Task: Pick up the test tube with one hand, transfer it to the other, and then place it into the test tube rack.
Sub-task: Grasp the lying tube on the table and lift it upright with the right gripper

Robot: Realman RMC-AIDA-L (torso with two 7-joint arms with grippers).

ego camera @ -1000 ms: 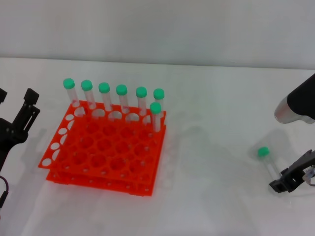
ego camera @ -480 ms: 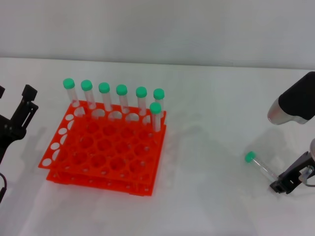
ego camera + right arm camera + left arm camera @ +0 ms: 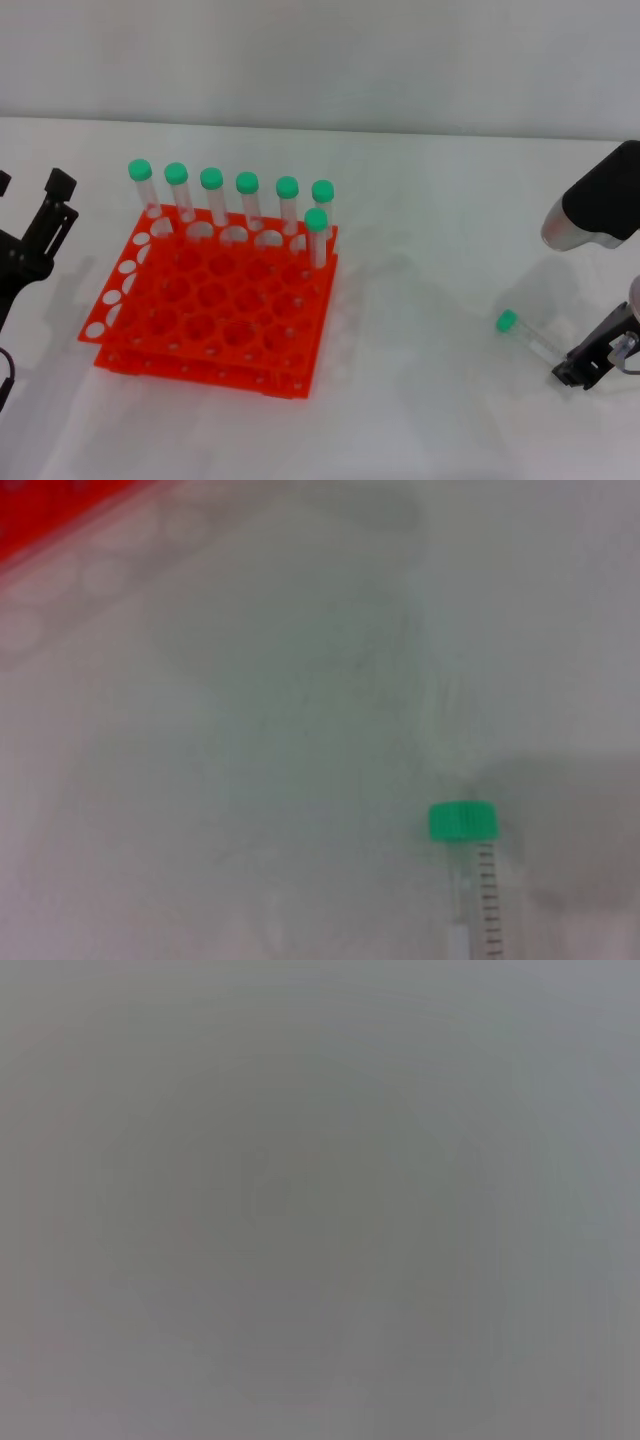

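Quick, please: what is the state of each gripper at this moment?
Right gripper: shut on the test tube, cap end pointing toward the rack.
Left gripper: by the table's left edge, holding nothing.

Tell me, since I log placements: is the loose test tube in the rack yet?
Out. The test tube is tipped, cap toward the test tube rack, held at its tip end by the right end effector.

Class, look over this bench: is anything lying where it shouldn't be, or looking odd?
One test tube lies flat on the table, far from the orange rack where seven stand upright. Its tapered end meets the right gripper. The left gripper waits beside the rack.
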